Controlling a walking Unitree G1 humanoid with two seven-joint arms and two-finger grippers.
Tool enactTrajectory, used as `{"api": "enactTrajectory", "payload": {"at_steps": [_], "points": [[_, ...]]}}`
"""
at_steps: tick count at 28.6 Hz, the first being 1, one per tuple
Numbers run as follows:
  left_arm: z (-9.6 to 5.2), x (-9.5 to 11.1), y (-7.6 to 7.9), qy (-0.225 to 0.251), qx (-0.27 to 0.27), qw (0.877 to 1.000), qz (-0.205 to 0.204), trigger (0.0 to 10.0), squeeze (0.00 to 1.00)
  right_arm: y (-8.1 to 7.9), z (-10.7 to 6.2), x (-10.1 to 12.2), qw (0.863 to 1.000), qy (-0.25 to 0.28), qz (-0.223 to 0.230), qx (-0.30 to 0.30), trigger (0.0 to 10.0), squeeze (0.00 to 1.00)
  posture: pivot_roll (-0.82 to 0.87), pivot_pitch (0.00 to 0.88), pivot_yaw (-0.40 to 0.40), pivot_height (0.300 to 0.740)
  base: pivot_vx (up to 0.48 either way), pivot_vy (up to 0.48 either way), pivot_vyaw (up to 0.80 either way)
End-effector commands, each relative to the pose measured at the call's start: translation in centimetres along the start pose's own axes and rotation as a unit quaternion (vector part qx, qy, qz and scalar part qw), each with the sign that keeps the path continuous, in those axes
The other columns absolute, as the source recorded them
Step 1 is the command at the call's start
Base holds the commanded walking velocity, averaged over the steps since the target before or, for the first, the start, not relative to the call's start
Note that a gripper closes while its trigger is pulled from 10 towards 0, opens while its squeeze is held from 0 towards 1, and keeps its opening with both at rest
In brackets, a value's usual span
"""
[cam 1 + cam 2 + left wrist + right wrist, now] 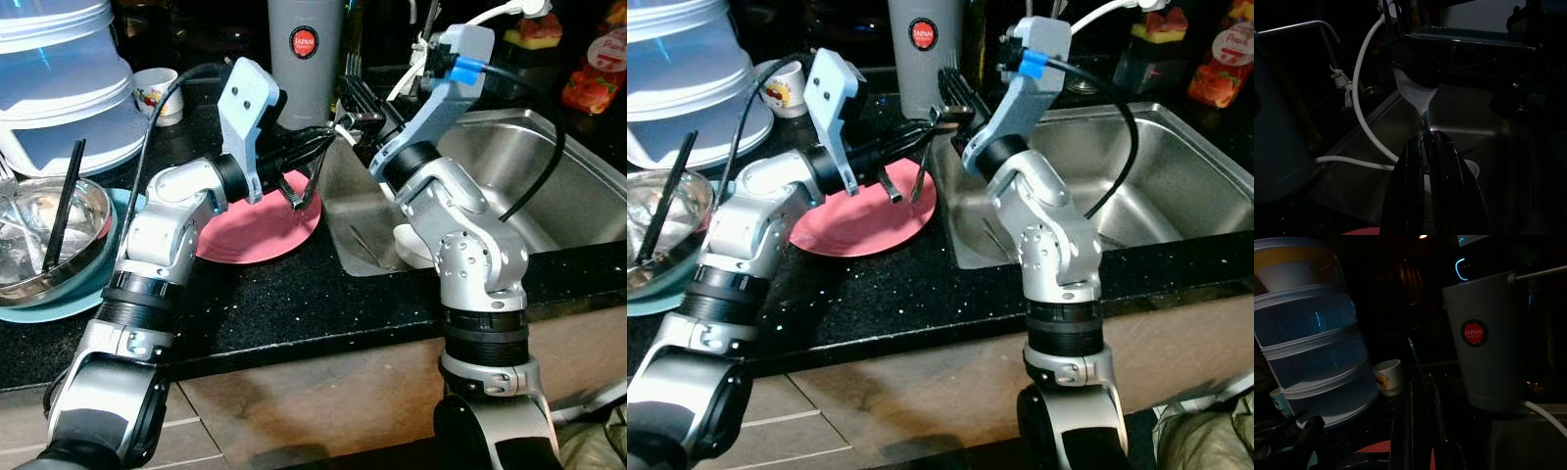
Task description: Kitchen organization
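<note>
Dark speckled tabletop (284,304) with a steel sink (549,186) set in on the right. Left tool (315,157) reaching over a pink plate (257,230) toward the sink's back left corner, fingers pinched nearly together on the handle of a spoon (1415,93). From the left wrist: spoon bowl pointing away, up against a dark rack-like shape above the basin, with a white hose (1359,98) curving down beside it; in the head views the spoon too small and glinting to make out clearly. Right tool (955,93) raised over the sink's back left corner, close to the left tool's tips; from the right wrist, black fingers (1415,431) lying close together, grip too dark to tell. Also from that wrist: grey tumbler (1484,347) with a red round label, stacked clear containers (1312,342), small white cup (1388,377). Head views alone: steel bowl (44,235) with a black utensil at the far left, on a blue plate.
</note>
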State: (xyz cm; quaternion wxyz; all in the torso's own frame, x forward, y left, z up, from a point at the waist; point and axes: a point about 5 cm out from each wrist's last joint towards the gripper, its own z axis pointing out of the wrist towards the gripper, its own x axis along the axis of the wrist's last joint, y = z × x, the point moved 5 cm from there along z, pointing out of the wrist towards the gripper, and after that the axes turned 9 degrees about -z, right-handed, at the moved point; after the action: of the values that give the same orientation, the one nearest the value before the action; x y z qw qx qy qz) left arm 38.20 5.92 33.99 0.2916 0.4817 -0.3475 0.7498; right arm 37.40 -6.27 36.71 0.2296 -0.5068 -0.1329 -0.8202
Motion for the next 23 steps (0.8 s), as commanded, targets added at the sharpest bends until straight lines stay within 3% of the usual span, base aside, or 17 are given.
{"api": "enactTrajectory", "payload": {"at_steps": [1, 2, 3, 4, 10, 11, 15, 18, 21, 23], "points": [[-0.2, -0.7, -0.1, -0.016, 0.003, 1.0, 0.003, 10.0, 0.0, -1.0, 0.1, 0.2, 1.0, 0.009, 0.009, 0.017, 0.0, 0.0, 0.03, 0.103, 0.013, 0.74, 0.0, 0.0, 0.0], [-0.2, -0.8, -0.1, -0.016, 0.003, 1.0, -0.001, 10.0, 0.45, -0.9, 0.1, 0.3, 1.0, 0.01, 0.01, 0.016, 0.0, 0.0, 0.03, 0.103, 0.013, 0.74, 0.0, 0.0, 0.0], [-0.2, -0.8, -0.1, -0.016, 0.003, 1.0, -0.004, 10.0, 0.45, -0.9, 0.1, 0.4, 1.0, 0.011, 0.011, 0.015, 0.0, 0.0, 0.03, 0.103, 0.013, 0.74, 0.0, 0.0, 0.0], [-0.2, -0.7, -0.1, -0.014, 0.005, 1.0, -0.007, 10.0, 1.0, -0.8, 0.2, 0.5, 1.0, 0.013, 0.012, 0.012, 0.0, 0.0, 0.03, 0.103, 0.013, 0.74, 0.0, 0.0, 0.0], [-0.3, -0.7, -0.6, -0.02, 0.019, 1.0, 0.004, 10.0, 1.0, -0.1, 0.3, 1.0, 1.0, 0.021, 0.022, -0.002, 0.0, 0.0, 0.03, 0.111, 0.015, 0.74, 0.0, 0.0, 0.0], [-0.3, -0.7, -0.6, -0.023, 0.021, 0.999, 0.006, 10.0, 0.0, 0.1, 0.3, 1.1, 1.0, 0.021, 0.022, -0.004, 0.0, 0.0, 0.03, 0.111, 0.015, 0.74, 0.0, 0.0, 0.0], [-0.3, -0.8, -0.8, -0.026, 0.024, 0.999, 0.006, 10.0, 0.0, 1.0, 0.3, 1.5, 0.999, 0.028, 0.018, -0.022, 0.0, 0.0, 0.03, 0.114, 0.016, 0.74, 0.0, 0.0, 0.0], [-1.3, -1.3, -1.9, -0.044, 0.05, 0.998, 0.02, 10.0, 0.0, 5.1, -0.1, 2.8, 0.994, 0.047, -0.036, -0.096, 0.0, 0.0, 0.03, 0.118, 0.02, 0.74, 0.0, 0.0, 0.0], [-2.3, -1.9, -3.1, -0.062, 0.075, 0.995, 0.028, 10.0, 0.0, 6.0, -0.4, 2.9, 0.993, 0.038, -0.058, -0.097, 0.0, 0.0, 0.03, 0.118, 0.02, 0.74, 0.0, 0.0, 0.0], [-3.2, -2.2, -4.5, -0.083, 0.103, 0.99, 0.057, 10.0, 0.0, 6.0, -0.6, 2.2, 0.993, 0.009, -0.1, -0.069, 0.0, 0.0, 0.03, 0.122, 0.019, 0.74, 0.0, 0.0, 0.0]]}}
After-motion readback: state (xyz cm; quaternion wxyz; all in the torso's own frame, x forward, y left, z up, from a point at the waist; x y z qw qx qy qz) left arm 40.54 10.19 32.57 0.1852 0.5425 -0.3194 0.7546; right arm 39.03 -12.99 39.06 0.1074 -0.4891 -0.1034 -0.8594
